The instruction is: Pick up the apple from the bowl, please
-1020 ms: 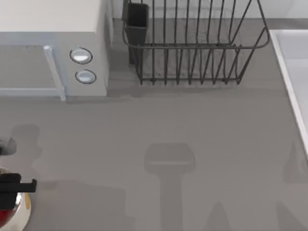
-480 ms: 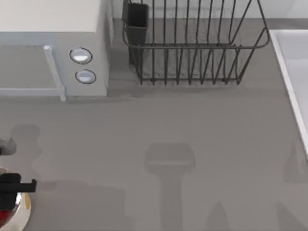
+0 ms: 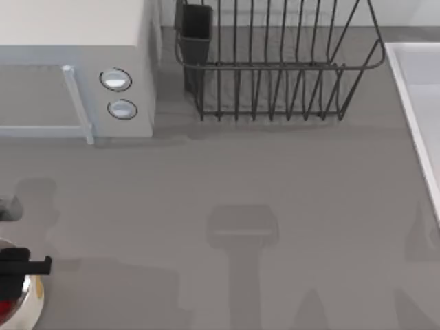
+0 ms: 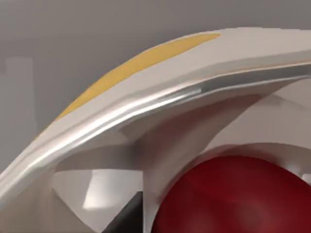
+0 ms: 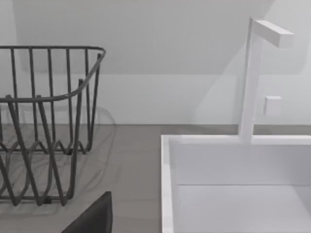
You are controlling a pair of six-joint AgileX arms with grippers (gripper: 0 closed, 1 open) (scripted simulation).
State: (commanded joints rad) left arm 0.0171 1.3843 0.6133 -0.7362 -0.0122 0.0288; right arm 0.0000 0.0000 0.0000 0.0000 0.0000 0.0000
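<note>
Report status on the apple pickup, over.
Left gripper low over the bowl at the table's near left corner. Apple in the bowl, close beneath the left wrist camera. Nothing in the way.

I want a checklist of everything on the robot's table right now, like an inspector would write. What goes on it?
Surface: grey table, with soft shadows of the arms on it.
Job's things: red apple lies inside the cream bowl, at the table's near left corner; the bowl has a yellow mark on its side.
Clutter: nothing seen loose on the table.
Grippers: left gripper is over the bowl, down close to the apple; whether it grips cannot be told. A dark bit of the right arm points toward the sink.
Cables: nothing seen.
Surroundings: microwave at the far left, wire dish rack at the far middle, white sink with a tap at the right.
</note>
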